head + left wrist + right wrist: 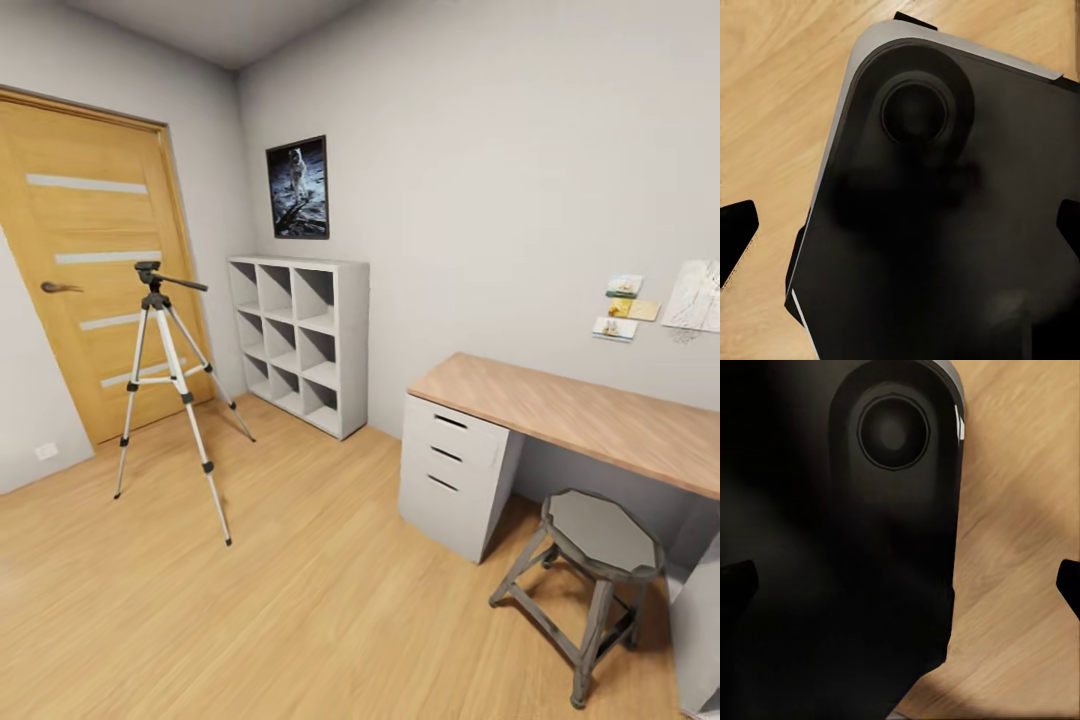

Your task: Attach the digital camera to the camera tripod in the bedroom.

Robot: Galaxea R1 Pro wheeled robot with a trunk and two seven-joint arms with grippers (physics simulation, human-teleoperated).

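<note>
Looking down past each arm, the wrist views show light wood floor (772, 112) under a big dark part of the robot's body (945, 225) with a round bump on it. The left gripper (900, 232) has its jaws wide apart, with one black fingertip (736, 238) at each side of the view and nothing between them. The right gripper (900, 581) is the same: jaws apart, holding nothing, with one fingertip (1069, 585) dark against the floor.

In the head view, the same wood floor (300, 600) fills the near part of the bedroom (480, 150). Closest, at about 4 o'clock, is a grey stool (600, 560) with a flat top and slanted legs. It is tucked partly under the edge of a wooden tabletop (570, 405) at 3 o'clock. White drawers (450, 470) hold up the near end of that tabletop.

The camera tripod (165, 380) stands upright on the floor at about 9 o'clock, well apart from the stool and the drawers. Its three thin silver legs are spread out. Its black head is on top, and the long handle points toward the shelves.

Farther back, white cube shelves (300, 340) stand against the far wall at about 11 o'clock. An astronaut poster (297, 187) hangs above them. The oak door (90, 260) with pale strips is behind the tripod, at 10 o'clock, and it is shut. Small cards (625, 305) are stuck on the wall above the tabletop at 2 o'clock.
</note>
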